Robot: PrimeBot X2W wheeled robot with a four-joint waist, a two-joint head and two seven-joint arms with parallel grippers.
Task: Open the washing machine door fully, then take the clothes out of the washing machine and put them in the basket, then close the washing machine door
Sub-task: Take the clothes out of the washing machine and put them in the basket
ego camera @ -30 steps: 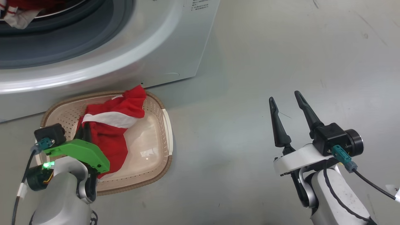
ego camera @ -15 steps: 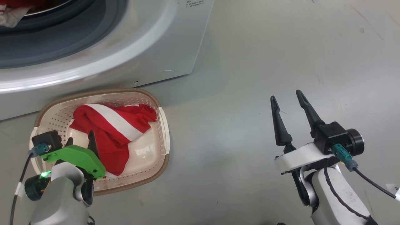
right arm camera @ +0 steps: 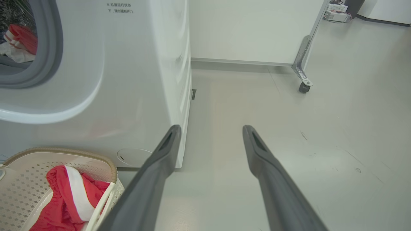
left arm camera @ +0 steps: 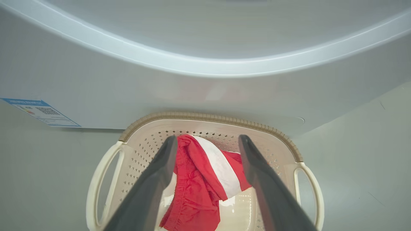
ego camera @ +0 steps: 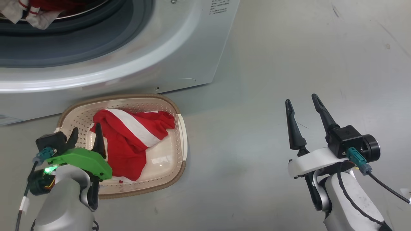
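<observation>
Crumpled red garment (ego camera: 128,141) with one broad white stripe

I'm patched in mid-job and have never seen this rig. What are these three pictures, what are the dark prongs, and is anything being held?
The head view looks down from the robot's head. Each wrist view looks along one arm's two dark fingers. The left gripper hangs open over the basket, on the floor against the washing machine; a red garment with a white stripe lies loose inside it. The right gripper is open over bare floor. Neither holds anything. More clothes sit in the drum opening.
</observation>
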